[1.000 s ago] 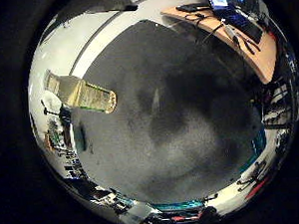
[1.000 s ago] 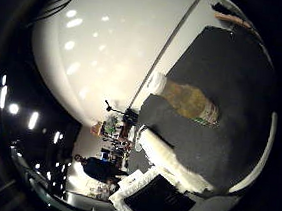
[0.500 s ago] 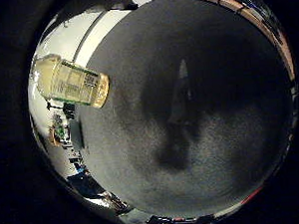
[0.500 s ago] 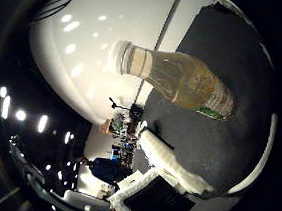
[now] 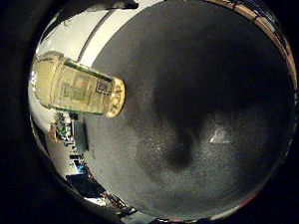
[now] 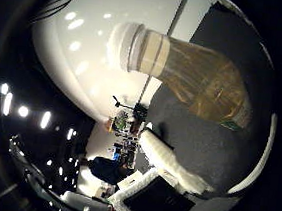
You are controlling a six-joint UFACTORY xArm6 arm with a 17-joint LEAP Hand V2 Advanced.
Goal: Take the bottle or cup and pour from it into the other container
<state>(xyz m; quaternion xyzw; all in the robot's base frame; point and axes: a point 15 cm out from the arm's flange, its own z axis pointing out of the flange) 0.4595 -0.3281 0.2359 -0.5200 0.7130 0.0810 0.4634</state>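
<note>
A clear plastic bottle [image 6: 189, 80] of yellowish liquid, with a white cap and a printed label, stands on a dark grey mat [image 5: 189, 110]. It fills much of the right thumb side palm view, so it is close to the palm. The right little finger side palm view shows it [image 5: 79, 85] at the mat's edge. One white finger [image 6: 175, 169] of my right hand reaches out straight beside the bottle and does not touch it.
A white wall and ceiling with lights [image 6: 76, 49] rise behind the bottle. Room clutter and furniture [image 6: 127, 124] stand beyond the mat's edge. A dark shadow [image 5: 176, 156] lies on the mat.
The bottle has grown much larger in both views, so the palm has come closer to it. The shadow on the mat has shifted. The bottle itself has not moved.
</note>
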